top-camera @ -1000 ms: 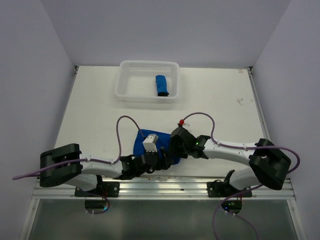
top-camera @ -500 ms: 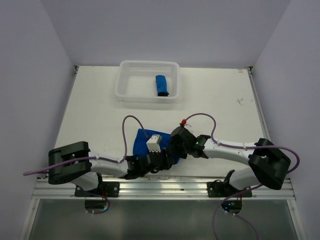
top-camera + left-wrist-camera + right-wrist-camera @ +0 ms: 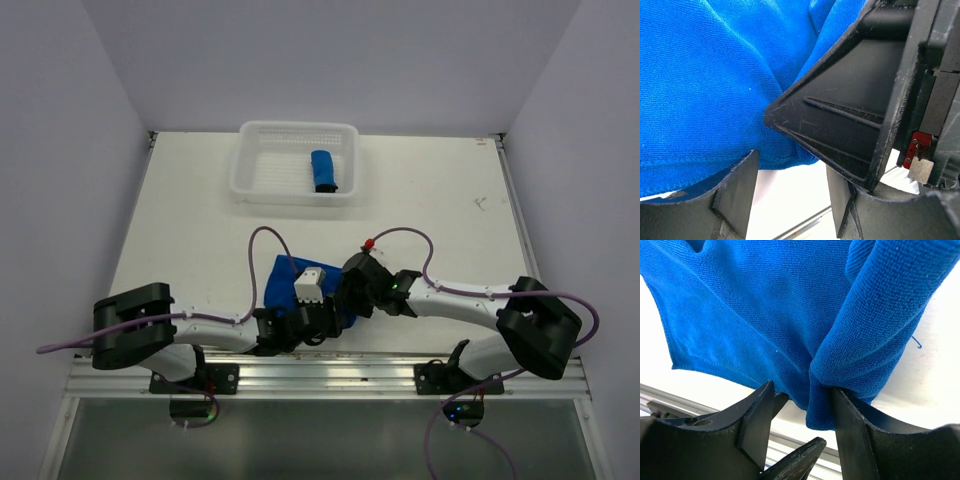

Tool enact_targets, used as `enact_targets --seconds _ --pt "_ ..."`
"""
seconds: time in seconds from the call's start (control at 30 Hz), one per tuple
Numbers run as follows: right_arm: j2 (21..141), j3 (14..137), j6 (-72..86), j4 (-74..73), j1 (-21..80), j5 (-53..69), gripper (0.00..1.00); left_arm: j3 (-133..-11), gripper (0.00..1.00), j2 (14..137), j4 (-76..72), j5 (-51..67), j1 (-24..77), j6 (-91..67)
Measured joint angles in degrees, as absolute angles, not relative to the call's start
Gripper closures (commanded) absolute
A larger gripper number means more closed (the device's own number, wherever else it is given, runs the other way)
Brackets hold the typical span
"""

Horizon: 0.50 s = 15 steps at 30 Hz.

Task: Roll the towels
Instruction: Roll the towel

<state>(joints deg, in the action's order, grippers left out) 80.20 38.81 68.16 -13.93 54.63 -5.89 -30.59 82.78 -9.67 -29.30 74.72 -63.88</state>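
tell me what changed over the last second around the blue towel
The left gripper edged slightly right at the near edge of the royal-blue cloth towel, its purple cable loop shifting too. The right gripper stayed half open at that towel; the rolled blue towel and white plastic basket did not move.

Robot lab: white table [image 3: 430, 190] boxed by plain walls [image 3: 330, 60].

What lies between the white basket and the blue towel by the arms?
Bare table, crossed only by the left arm's purple cable near the towel, as the top view shows.
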Motion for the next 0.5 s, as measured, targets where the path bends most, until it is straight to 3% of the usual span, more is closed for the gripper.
enact_targets --seconds 0.17,0.3,0.33,0.37,0.43,0.5 --pt "80.18 38.52 68.55 -13.17 54.63 -5.37 0.47 -31.57 0.41 82.65 -7.38 -31.59 75.55 -63.46" --pt "80.12 38.44 68.58 -12.97 54.68 -4.86 0.48 -31.86 0.62 82.0 -7.05 -33.3 76.53 -63.33" --pt "80.07 38.39 68.55 -12.95 54.72 -4.78 0.48 -31.92 0.72 81.78 -7.11 -33.52 76.71 -63.24" --pt "79.96 38.3 68.55 -12.86 54.74 -4.71 0.48 -31.94 0.73 81.6 -7.31 -33.58 76.95 -63.16" --pt "79.7 38.2 68.55 -12.88 54.76 -4.45 0.48 -31.99 0.74 81.54 -8.19 -33.85 77.34 -62.54" --pt "79.44 38.06 68.58 -12.91 54.76 -4.14 0.48 -31.99 0.68 81.54 -9.32 -33.85 77.69 -61.98"
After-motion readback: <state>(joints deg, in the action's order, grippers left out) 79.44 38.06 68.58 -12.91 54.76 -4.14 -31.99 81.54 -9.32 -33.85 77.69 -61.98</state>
